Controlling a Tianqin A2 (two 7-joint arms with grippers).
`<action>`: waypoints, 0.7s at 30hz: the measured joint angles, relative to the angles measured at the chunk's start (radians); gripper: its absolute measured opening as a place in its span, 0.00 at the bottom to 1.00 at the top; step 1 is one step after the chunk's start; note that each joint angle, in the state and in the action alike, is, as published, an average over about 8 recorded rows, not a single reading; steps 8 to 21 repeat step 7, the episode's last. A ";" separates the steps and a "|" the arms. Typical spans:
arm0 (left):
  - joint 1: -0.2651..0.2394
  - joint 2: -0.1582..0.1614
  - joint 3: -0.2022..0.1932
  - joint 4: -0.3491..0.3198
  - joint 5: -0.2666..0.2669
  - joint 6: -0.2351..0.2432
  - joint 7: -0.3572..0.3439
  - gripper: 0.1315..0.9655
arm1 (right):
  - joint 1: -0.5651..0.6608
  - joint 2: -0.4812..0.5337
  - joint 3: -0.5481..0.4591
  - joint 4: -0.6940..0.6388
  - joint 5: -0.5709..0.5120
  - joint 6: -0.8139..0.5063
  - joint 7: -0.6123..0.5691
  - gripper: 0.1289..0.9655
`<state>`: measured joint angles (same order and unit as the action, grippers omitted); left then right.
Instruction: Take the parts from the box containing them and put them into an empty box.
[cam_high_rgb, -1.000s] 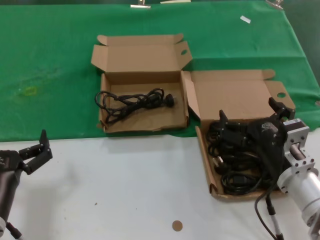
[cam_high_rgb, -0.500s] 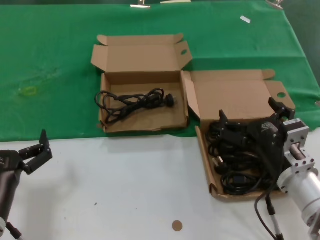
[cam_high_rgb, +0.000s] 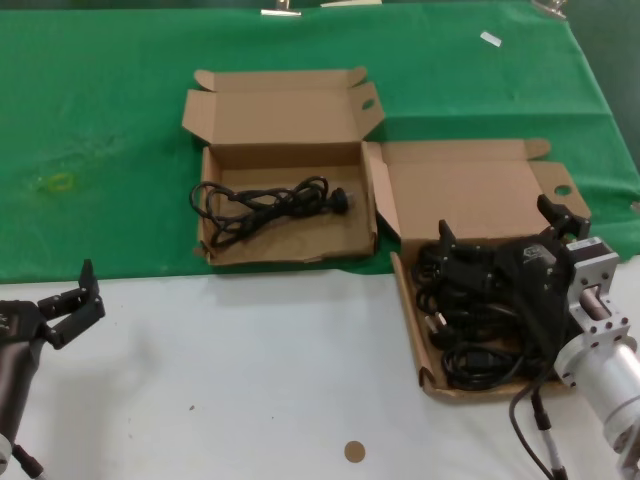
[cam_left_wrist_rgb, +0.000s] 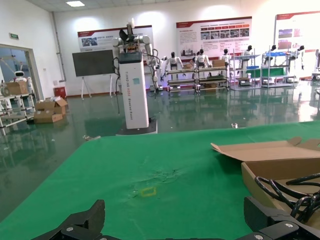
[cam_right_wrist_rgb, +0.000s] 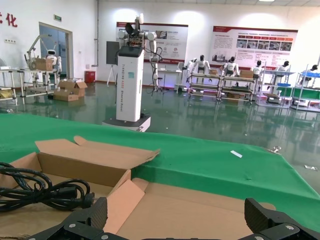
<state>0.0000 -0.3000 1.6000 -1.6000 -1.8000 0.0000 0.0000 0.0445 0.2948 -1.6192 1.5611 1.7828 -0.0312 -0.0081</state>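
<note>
The box containing the parts (cam_high_rgb: 408, 310) lies at the right, its lid (cam_high_rgb: 470, 195) folded back. Several black power cords (cam_high_rgb: 470, 340) fill it. My right gripper (cam_high_rgb: 497, 220) hovers open just above those cords, gripping nothing; in the right wrist view the gripper (cam_right_wrist_rgb: 177, 220) frames only the bare lid (cam_right_wrist_rgb: 200, 210). The other box (cam_high_rgb: 330, 235) sits farther back and left, with one coiled cord (cam_high_rgb: 265, 203) in it, also seen as the cord (cam_right_wrist_rgb: 45, 192). My left gripper (cam_high_rgb: 68, 295) waits open at the near left, well away from both boxes.
A green cloth (cam_high_rgb: 110, 120) covers the far half of the table and white surface (cam_high_rgb: 250, 380) the near half. A small brown disc (cam_high_rgb: 354, 452) lies near the front edge. A white tag (cam_high_rgb: 490, 38) lies on the cloth at the far right.
</note>
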 joint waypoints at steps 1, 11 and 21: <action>0.000 0.000 0.000 0.000 0.000 0.000 0.000 1.00 | 0.000 0.000 0.000 0.000 0.000 0.000 0.000 1.00; 0.000 0.000 0.000 0.000 0.000 0.000 0.000 1.00 | 0.000 0.000 0.000 0.000 0.000 0.000 0.000 1.00; 0.000 0.000 0.000 0.000 0.000 0.000 0.000 1.00 | 0.000 0.000 0.000 0.000 0.000 0.000 0.000 1.00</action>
